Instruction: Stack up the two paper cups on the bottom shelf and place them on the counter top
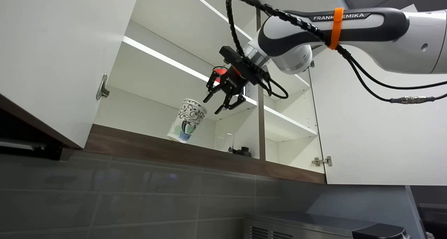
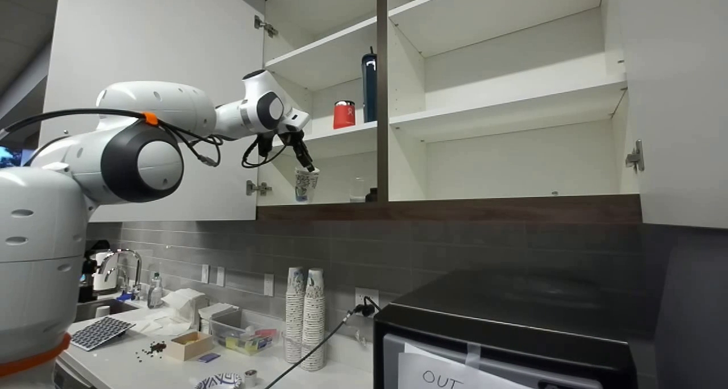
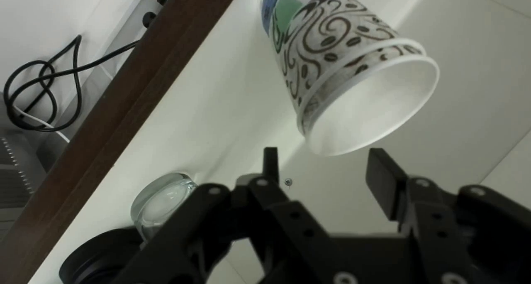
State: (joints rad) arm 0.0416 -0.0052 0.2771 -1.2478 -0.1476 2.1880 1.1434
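Observation:
The two paper cups show as one nested stack, white with a swirl and bluish-green print. They stand tilted on the bottom shelf's white board (image 3: 244, 109), which has a dark brown front edge (image 1: 139, 143). The cups appear in both exterior views (image 1: 188, 120) (image 2: 306, 185) and the wrist view (image 3: 332, 47), where two rims lie close together and the mouth faces the camera. My gripper (image 3: 323, 167) is open and empty, its fingertips just short of the rim. In the exterior views the gripper (image 1: 212, 107) (image 2: 311, 166) is above and beside the rim. The white counter top (image 2: 122, 355) is below.
A clear glass (image 3: 159, 203) and a black object (image 3: 103, 255) stand on the same shelf. A red cup (image 2: 344, 115) and dark bottle (image 2: 369, 87) are on the shelf above. Open doors (image 1: 59, 57) flank the cabinet. Tall cup stacks (image 2: 313, 321) and a microwave (image 2: 500, 321) are below.

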